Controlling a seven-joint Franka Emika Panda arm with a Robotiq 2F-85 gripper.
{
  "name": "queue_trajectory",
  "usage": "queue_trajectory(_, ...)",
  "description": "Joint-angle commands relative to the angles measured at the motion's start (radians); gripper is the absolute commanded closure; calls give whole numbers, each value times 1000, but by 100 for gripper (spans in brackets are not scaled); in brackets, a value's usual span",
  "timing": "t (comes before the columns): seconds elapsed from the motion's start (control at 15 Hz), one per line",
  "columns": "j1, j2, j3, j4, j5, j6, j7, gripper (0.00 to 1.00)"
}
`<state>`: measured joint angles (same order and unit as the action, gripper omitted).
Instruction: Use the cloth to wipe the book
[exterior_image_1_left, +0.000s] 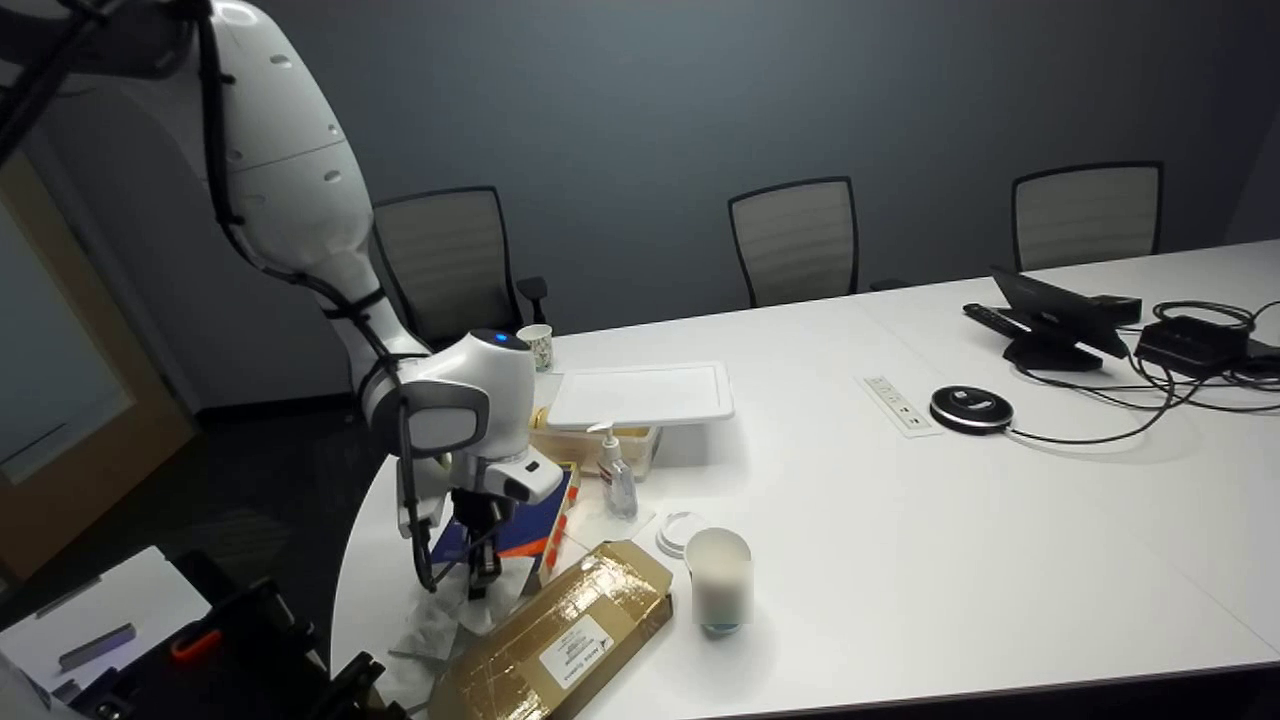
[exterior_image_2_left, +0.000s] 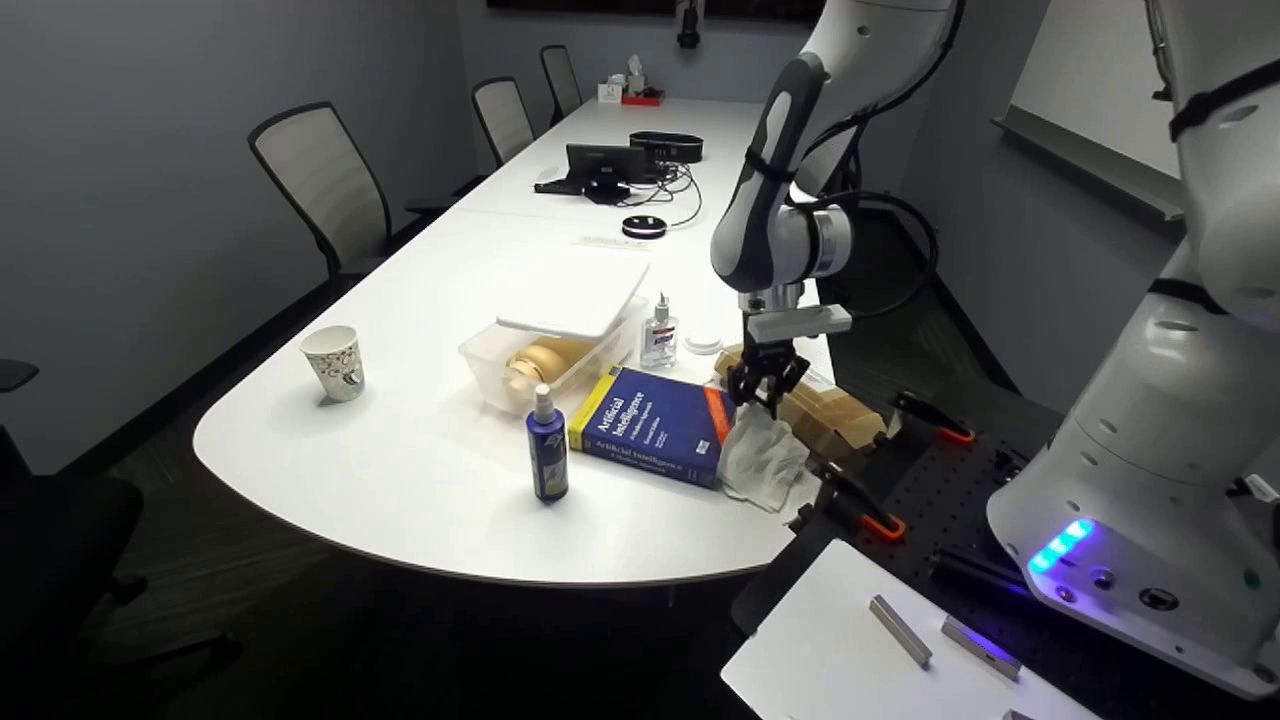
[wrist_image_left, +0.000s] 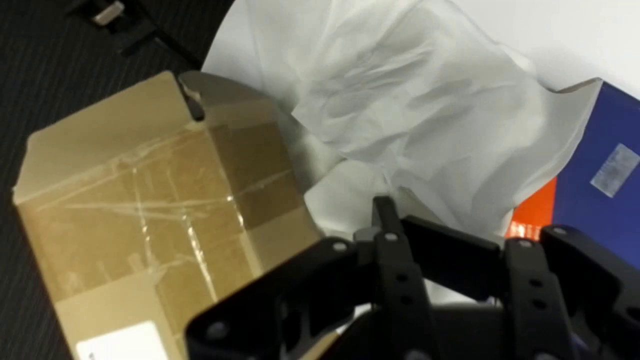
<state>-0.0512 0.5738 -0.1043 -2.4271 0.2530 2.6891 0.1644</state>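
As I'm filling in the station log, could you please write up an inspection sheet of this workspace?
Surface: white table, rounded end visible.
Job's things: book lying flat; crumpled cloth overlapping its orange-banded end.
Clutter: carton beside the cloth; spray bottle upright by the book; tub partly under a tilted lid; cup.
Pincer: at the cloth; grip can't be confirmed.
Cables: strapped along the arm; others loose near the screen.
Surroundings: chairs along a wall.

A sanitizer bottle (exterior_image_2_left: 659, 345) stands between a plastic tub (exterior_image_2_left: 488, 374) and a cardboard box (exterior_image_1_left: 592, 598).
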Motion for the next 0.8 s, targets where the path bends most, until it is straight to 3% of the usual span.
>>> queue_trajectory(0.0, 15, -175, -26, -60, -76, -88, 12, 100)
queue_trajectory(0.4, -34, -294, 38, -1, -89, -254, -154, 100)
queue_trajectory(0.73, -47, -200, 100, 127, -42, -311, -295, 100)
